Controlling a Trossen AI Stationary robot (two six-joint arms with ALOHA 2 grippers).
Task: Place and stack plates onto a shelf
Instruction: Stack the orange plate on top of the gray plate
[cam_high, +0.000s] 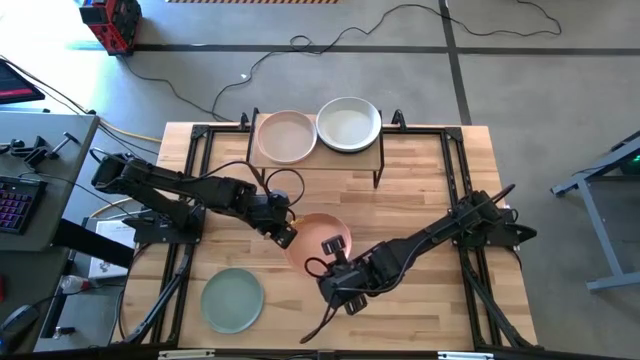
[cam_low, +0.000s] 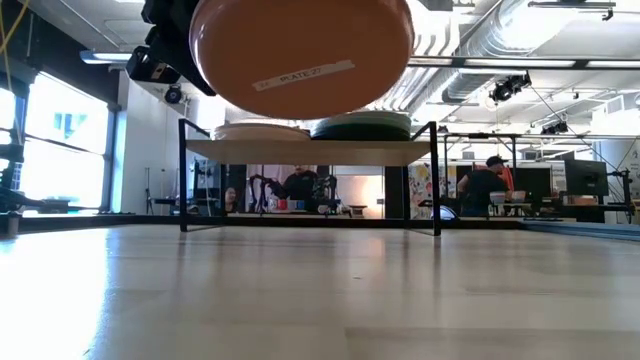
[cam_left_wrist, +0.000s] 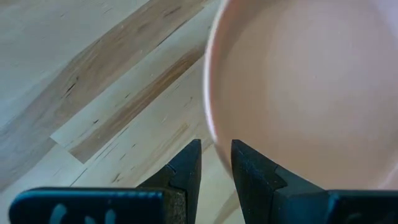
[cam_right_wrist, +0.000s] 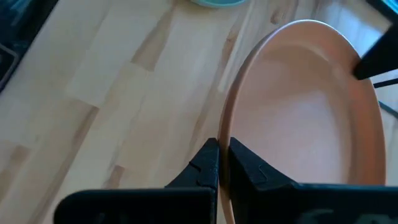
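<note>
A terracotta plate (cam_high: 315, 232) hangs lifted over the table's middle, and the low view shows its labelled underside (cam_low: 300, 50). My right gripper (cam_right_wrist: 224, 155) is shut on its near rim. My left gripper (cam_left_wrist: 216, 155) is at the plate's left rim, slightly open, one finger on each side of it. The shelf (cam_high: 318, 160) at the far edge bears a peach-topped stack (cam_high: 287, 135) and a whitish-topped stack (cam_high: 348, 123). A pale green plate (cam_high: 232, 299) lies flat near the table's front left. My right gripper pinches the plate's near rim (cam_right_wrist: 227, 127) between its two fingers, one inside the plate and one outside, coming steeply down from the near right. The plate is lifted clear and tilted. My left gripper straddles the left rim (cam_left_wrist: 211, 134); I cannot tell whether it touches.
Black frame rails run along the table's left, right and far sides (cam_high: 195, 150). The shelf's thin black legs (cam_low: 437, 180) stand at the far edge. Bare wood (cam_high: 430, 190) lies between the shelf and the arms. People sit in the room beyond the table (cam_low: 490, 180).
</note>
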